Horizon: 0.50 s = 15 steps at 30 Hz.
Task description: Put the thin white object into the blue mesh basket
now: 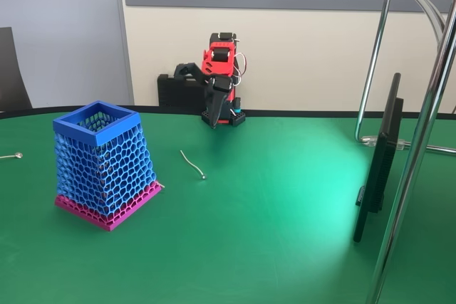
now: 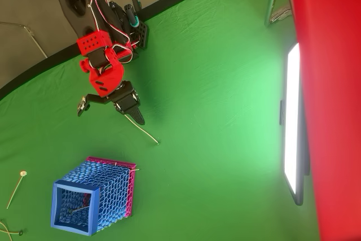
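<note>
The thin white object [image 1: 192,163] lies loose on the green surface [image 1: 285,218], between the red-and-black arm [image 1: 219,62] and the blue mesh basket [image 1: 105,163], just beside neither. The fingers [image 2: 110,105], spread wide and holding nothing, hang near the strand's upper end in the overhead view, apparently lined up for a pick. A second pale stick [image 2: 15,189] rests well apart.
</note>
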Available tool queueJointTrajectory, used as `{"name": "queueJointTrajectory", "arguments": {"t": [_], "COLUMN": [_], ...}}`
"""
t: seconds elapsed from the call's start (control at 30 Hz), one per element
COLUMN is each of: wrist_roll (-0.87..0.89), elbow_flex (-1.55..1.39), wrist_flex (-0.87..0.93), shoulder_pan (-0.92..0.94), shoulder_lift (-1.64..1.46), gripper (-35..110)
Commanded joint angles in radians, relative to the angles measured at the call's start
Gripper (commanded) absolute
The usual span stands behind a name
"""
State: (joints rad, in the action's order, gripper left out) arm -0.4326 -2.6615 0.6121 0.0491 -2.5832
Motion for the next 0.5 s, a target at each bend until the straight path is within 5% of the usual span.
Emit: {"name": "queueJointTrajectory", "arguments": {"t": [0.0,0.27,0.47], "wrist_roll": [-0.133,-0.560,-0.876], "elbow_flex": [0.097,0.253,0.466], "wrist_flex": [0.011,0.023,0.255], "shoulder_pan": [-0.012,0.015,0.038], "shoulder_lift": [0.072,0.264,0.434], "gripper": [1,1,1]}}
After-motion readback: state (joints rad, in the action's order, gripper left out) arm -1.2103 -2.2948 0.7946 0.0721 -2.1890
